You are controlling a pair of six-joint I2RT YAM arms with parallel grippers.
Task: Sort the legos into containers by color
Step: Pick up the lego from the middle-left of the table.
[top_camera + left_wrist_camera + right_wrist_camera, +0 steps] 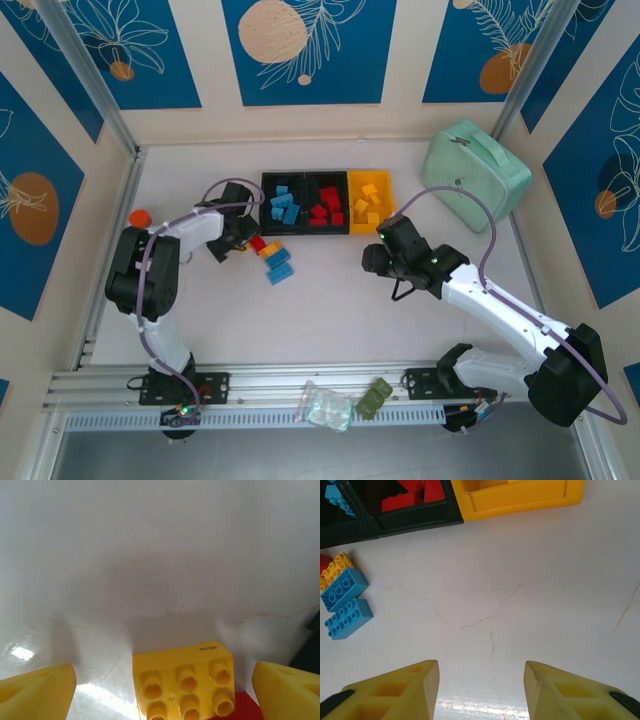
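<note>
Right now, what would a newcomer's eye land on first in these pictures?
The row of three bins at the far middle of the table, holding blue, red and yellow bricks. In front, loose bricks lie where the left arm sets open jaws either side of a yellow brick.

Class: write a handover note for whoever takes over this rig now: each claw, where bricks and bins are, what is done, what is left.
Left claw: open, straddling a small yellow plastic brick, not gripping.
Right claw: open, empty, above bare white table.
Done: sorted blue bricks in left black plastic bin, sorted red bricks in middle black bin, sorted yellow bricks in yellow bin.
Left: that yellow brick, another loose yellow brick, one loose red brick, two loose blue bricks, clustered near the left bin.
</note>
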